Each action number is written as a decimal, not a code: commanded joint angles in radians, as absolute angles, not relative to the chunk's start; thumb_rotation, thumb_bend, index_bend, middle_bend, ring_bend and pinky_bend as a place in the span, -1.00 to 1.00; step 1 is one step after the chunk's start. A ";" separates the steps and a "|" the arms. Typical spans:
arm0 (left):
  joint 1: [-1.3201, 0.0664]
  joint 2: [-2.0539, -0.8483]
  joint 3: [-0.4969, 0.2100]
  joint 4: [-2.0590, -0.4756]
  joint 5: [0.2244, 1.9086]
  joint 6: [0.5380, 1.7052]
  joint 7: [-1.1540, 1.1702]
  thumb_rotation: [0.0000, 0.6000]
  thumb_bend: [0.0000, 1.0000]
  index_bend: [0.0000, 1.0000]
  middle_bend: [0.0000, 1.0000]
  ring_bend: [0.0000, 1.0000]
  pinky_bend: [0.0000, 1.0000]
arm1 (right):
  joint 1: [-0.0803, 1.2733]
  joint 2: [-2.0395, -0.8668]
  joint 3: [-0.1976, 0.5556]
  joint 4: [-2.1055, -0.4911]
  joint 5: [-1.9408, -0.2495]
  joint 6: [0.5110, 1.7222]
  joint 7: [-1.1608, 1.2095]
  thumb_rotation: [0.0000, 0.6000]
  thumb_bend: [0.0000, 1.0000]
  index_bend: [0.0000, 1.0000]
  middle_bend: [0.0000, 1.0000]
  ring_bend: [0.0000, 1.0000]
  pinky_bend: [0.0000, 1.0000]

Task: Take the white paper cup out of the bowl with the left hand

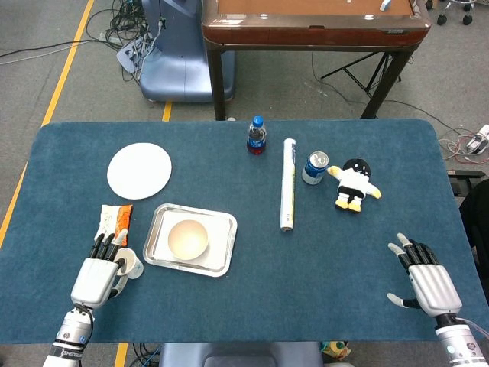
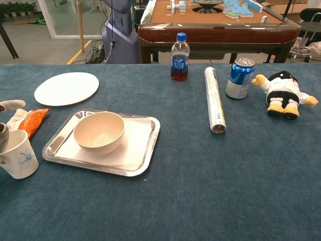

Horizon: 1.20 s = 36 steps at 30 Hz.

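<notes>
The white paper cup (image 1: pixel 130 264) (image 2: pixel 19 155) with a blue print stands upright on the blue table, just left of the steel tray (image 1: pixel 225 229) (image 2: pixel 150 138). The beige bowl (image 1: pixel 187 238) (image 2: pixel 99 131) sits on that tray with nothing in it. My left hand (image 1: pixel 95 277) is at the cup's left side and still holds it; in the chest view two fingers show (image 2: pixel 2 129), one at the cup's rim and one above it. My right hand (image 1: pixel 424 279) rests open near the table's front right, with nothing in it, and does not show in the chest view.
An orange snack packet (image 1: pixel 114 222) (image 2: pixel 32 122) lies just behind the cup, with a white plate (image 1: pixel 139 170) (image 2: pixel 66 88) further back. A bottle (image 1: pixel 257 136), a paper roll (image 1: pixel 287 183), a blue can (image 1: pixel 315 168) and a plush penguin (image 1: pixel 353 183) stand at the back right.
</notes>
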<state>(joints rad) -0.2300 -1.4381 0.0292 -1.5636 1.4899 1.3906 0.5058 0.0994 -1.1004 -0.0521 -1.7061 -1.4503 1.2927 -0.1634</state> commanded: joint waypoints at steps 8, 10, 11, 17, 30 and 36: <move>-0.211 -1.418 0.045 -1.582 1.472 1.374 0.506 1.00 -0.36 -0.17 -0.90 -1.00 -1.00 | 0.095 -1.103 -0.054 -1.707 -1.460 1.299 -0.166 1.00 -0.60 -1.00 -1.00 -1.00 -1.00; -0.208 -1.408 0.046 -1.598 1.463 1.367 0.518 1.00 -0.36 -0.29 -0.93 -1.00 -1.00 | 0.094 -1.103 -0.055 -1.708 -1.463 1.301 -0.168 1.00 -0.60 -1.00 -1.00 -1.00 -1.00; -0.207 -1.403 0.047 -1.608 1.460 1.365 0.523 1.00 -0.36 -0.35 -0.96 -1.00 -1.00 | 0.093 -1.103 -0.055 -1.708 -1.464 1.303 -0.169 1.00 -0.60 -1.00 -1.00 -1.00 -1.00; -0.190 -1.365 0.048 -1.672 1.450 1.387 0.574 1.00 -0.36 -0.56 -1.00 -1.00 -1.00 | 0.091 -1.103 -0.054 -1.708 -1.467 1.309 -0.169 1.00 -0.60 -1.00 -1.00 -1.00 -1.00; -0.121 -1.193 0.088 -1.747 1.604 1.540 0.423 1.00 -0.36 -0.62 -1.00 -1.00 -1.00 | 0.077 -1.104 -0.043 -1.705 -1.471 1.345 -0.183 1.00 -0.60 -1.00 -1.00 -1.00 -1.00; -0.097 -1.158 0.049 -1.680 1.529 1.552 0.217 1.00 -0.36 -0.62 -1.00 -1.00 -1.00 | 0.056 -1.128 -0.026 -1.705 -1.462 1.397 -0.241 1.00 -0.60 -1.00 -1.00 -1.00 -1.00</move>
